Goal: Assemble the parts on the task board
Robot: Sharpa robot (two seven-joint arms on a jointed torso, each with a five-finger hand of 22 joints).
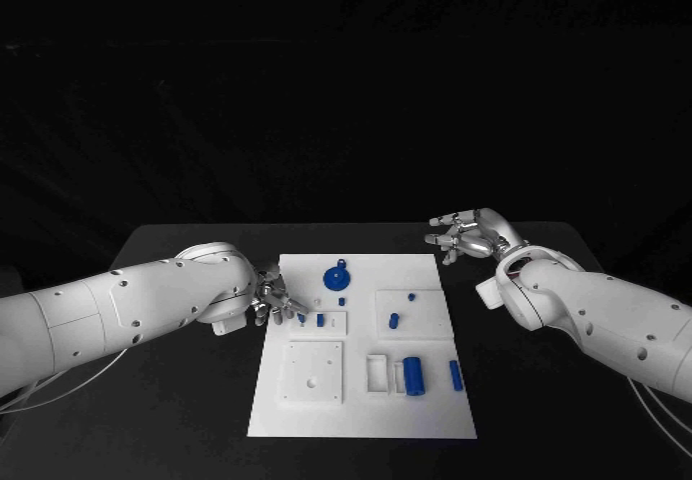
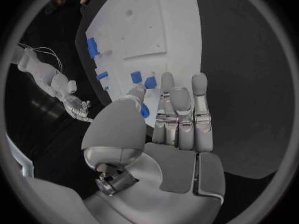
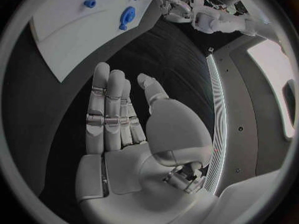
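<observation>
The white task board lies mid-table. On it are a round blue part, small blue pieces and two blue cylinders near the front right. My left hand reaches over the board's left edge, fingertips close to a small blue piece. In the left wrist view the left hand has bent fingers, and a blue sliver shows between thumb and fingers; I cannot tell whether it is held. My right hand hovers off the board's far right corner. Its fingers are spread and hold nothing.
Raised white square blocks and a slotted holder stand on the board's front half. Black table surrounds the board on all sides. The right wrist view shows the board, the round blue part and my left hand beyond.
</observation>
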